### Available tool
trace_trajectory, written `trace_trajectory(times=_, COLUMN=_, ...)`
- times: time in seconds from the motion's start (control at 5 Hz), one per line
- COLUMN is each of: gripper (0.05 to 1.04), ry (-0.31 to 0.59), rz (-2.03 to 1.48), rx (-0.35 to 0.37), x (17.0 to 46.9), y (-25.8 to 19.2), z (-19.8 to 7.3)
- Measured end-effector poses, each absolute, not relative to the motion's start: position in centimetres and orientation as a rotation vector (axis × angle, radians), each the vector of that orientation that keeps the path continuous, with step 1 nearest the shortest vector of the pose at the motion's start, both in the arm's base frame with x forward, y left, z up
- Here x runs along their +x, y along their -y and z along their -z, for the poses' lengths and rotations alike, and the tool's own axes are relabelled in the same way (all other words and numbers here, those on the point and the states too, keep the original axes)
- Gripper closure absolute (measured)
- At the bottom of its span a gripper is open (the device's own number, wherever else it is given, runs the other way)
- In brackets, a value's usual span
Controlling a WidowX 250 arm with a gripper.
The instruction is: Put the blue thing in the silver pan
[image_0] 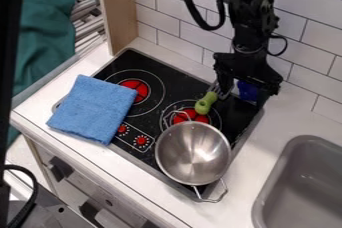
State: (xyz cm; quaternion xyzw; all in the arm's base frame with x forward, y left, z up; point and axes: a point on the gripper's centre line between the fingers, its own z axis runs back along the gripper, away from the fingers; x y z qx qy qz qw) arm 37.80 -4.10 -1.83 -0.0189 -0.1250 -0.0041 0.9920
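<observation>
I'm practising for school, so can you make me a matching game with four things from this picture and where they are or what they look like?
Things:
1. silver pan
2. cloth
3. tool handle
4. sink

Clues:
A. bright green
B. set into the counter at the right
C. round and shiny, with wire handles
D. light blue, lying over the left part of the stove

Right pairs: 1-C, 2-D, 3-A, 4-B
</observation>
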Motion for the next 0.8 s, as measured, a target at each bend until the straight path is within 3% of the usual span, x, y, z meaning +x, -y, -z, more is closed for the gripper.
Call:
trace_trajectory(times=0.6, gripper=0.082, ry=0.295, rz=0.032, rx=-0.025, x=40.9, y=4.3, z=3.6)
trace_trajectory(times=0.8, gripper=0.134, ry=0.287, rz=0.019, rx=-0.028, x=41.4, y=4.5, z=4.2)
